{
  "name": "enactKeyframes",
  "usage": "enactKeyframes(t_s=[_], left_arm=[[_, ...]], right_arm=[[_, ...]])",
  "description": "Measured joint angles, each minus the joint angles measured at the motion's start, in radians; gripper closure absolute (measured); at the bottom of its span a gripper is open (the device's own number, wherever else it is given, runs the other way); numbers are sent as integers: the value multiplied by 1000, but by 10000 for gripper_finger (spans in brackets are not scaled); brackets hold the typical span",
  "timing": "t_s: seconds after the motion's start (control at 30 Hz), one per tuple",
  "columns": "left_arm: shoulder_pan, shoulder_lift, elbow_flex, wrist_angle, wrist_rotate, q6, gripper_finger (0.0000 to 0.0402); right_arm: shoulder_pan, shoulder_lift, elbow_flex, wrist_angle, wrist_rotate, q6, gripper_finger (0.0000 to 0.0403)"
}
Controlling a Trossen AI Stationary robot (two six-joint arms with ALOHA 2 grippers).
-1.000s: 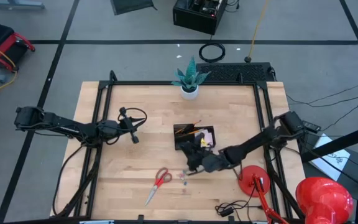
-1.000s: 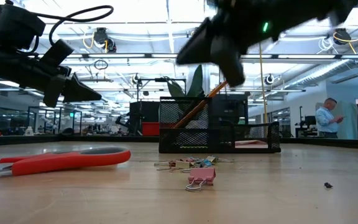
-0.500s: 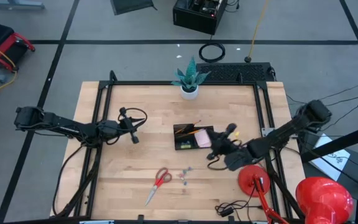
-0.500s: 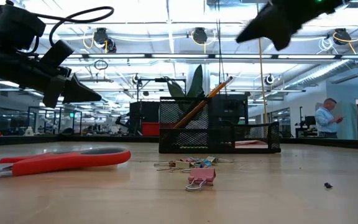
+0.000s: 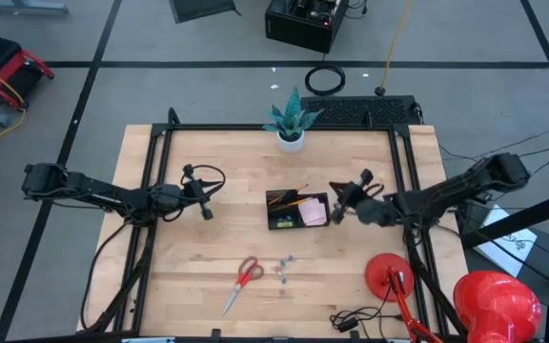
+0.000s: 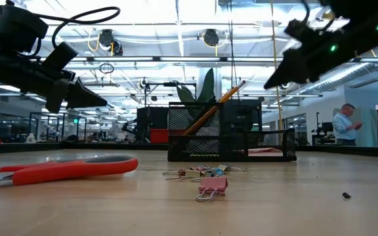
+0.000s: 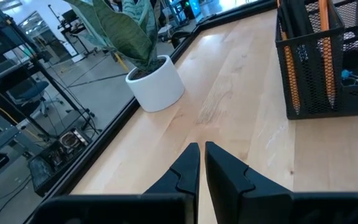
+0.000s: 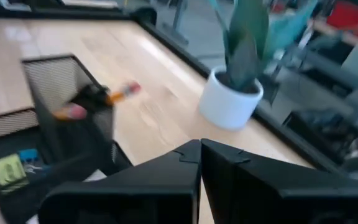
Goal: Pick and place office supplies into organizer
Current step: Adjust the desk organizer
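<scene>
The black mesh organizer (image 5: 298, 210) stands mid-table with an orange pencil (image 6: 212, 108) leaning in its tall compartment and a pink sticky-note pad (image 5: 314, 213) in the low one. The red-handled scissors (image 5: 243, 280) and a cluster of small clips (image 5: 282, 268) lie on the table nearer the front edge, and a pink clip (image 6: 212, 187) lies in front of them. My right gripper (image 5: 336, 206) hovers shut and empty just right of the organizer, above table height. At the left my left gripper (image 5: 208, 211) waits shut, clear of everything.
A white plant pot (image 5: 291, 141) stands at the far edge behind the organizer. A red lamp base (image 5: 389, 276) and a black cable (image 5: 351, 319) lie at the front right. Bare wood lies between the left gripper and the organizer.
My right gripper has drawn back from over the clips at the organizer's near side toward the table's right and far side, rolling as it went. The scissors, clips and organizer have stayed put.
</scene>
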Motion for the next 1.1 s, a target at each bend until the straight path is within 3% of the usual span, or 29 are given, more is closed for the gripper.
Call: enactKeyframes(t_s=[0.47,0.6,1.1], left_arm=[[0,0,0,1,0,17,371],[0,0,0,8,0,17,371],[0,0,0,11,-1,19,371]], right_arm=[[-333,61,-59,78,-334,53,403],[-359,129,-59,137,-408,51,403],[-360,268,-59,164,-512,61,403]])
